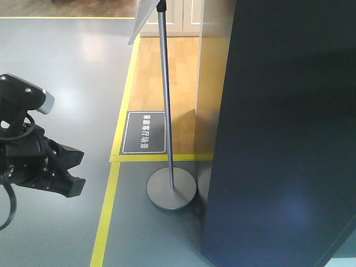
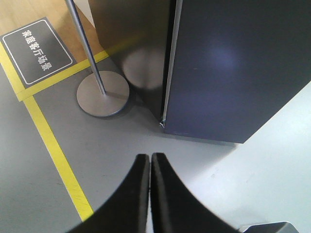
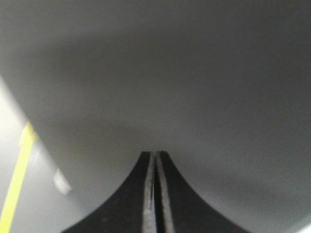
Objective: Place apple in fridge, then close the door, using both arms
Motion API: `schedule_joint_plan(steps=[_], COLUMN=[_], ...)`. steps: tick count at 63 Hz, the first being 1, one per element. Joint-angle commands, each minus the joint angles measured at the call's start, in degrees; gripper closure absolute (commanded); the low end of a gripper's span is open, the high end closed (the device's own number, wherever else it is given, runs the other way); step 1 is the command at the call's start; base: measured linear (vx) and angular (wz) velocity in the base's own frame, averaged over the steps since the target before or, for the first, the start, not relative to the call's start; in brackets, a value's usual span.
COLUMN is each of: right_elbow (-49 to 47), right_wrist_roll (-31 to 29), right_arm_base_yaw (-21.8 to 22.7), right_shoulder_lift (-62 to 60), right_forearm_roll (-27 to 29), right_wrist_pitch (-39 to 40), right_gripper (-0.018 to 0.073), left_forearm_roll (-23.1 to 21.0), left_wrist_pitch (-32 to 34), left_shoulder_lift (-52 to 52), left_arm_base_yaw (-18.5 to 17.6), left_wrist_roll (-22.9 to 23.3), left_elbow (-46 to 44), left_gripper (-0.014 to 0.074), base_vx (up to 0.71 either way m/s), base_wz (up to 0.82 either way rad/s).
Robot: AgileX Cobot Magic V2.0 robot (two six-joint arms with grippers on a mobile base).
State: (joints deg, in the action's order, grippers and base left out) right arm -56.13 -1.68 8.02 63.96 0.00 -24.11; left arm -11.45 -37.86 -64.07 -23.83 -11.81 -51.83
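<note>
In the front view the dark grey fridge [image 1: 283, 133] fills the right side, with the left hand [image 1: 69, 169] hanging well to its left over the grey floor [image 1: 67, 72]. Only the left wrist view shows that hand's fingers [image 2: 138, 194] pressed together, holding nothing, and the fridge's door [image 2: 233, 68] still partly open beside the stand's round base [image 2: 103, 93]. The right wrist view alone shows the right hand [image 3: 156, 160], fingers together and empty, just before a blurred grey surface. No view shows the apple.
</note>
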Motion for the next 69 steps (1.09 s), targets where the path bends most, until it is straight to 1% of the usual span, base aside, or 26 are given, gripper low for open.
schedule_joint_plan(steps=[1,13,34,49,58,69], right_elbow=[-1.99,-4.54,-14.53,-21.27,-26.10,-30.49], right_wrist_roll=[-1.07,-1.07,-1.07,-1.26,-1.26,-1.20], right_arm_base_yaw=[1.22,1.30,1.30,1.30,1.30,1.30], right_shoulder_lift=[1.36,7.18,19.46,27.55,32.35,36.20], right_forearm_roll=[0.00,0.00,-1.23,-1.23,-1.23,-1.15], right_wrist_pitch=[8.99,13.27,16.21,20.05,20.89,20.07], right_gripper=[0.0564,0.0564,0.0564,0.0564,0.0564,0.0564], left_forearm_roll=[-0.59,-0.59,-0.59,-0.59,-0.59,-0.59], left_wrist_pitch=[2.86,2.80,2.80,2.80,2.80,2.80], left_shoulder_lift=[1.04,1.04,1.04,1.04,1.04,1.04], left_arm_base_yaw=[0.07,0.07,0.07,0.07,0.07,0.07], left_wrist_roll=[0.26,0.26,0.26,0.26,0.26,0.26], left_elbow=[-1.44,-1.44,-1.44,-1.44,-1.44,-1.44], left_gripper=[0.0603,0.0603,0.0603,0.0603,0.0603,0.0603], base_vx=[0.00,0.00,0.00,0.00,0.00,0.00], base_wz=[0.00,0.00,0.00,0.00,0.00,0.00])
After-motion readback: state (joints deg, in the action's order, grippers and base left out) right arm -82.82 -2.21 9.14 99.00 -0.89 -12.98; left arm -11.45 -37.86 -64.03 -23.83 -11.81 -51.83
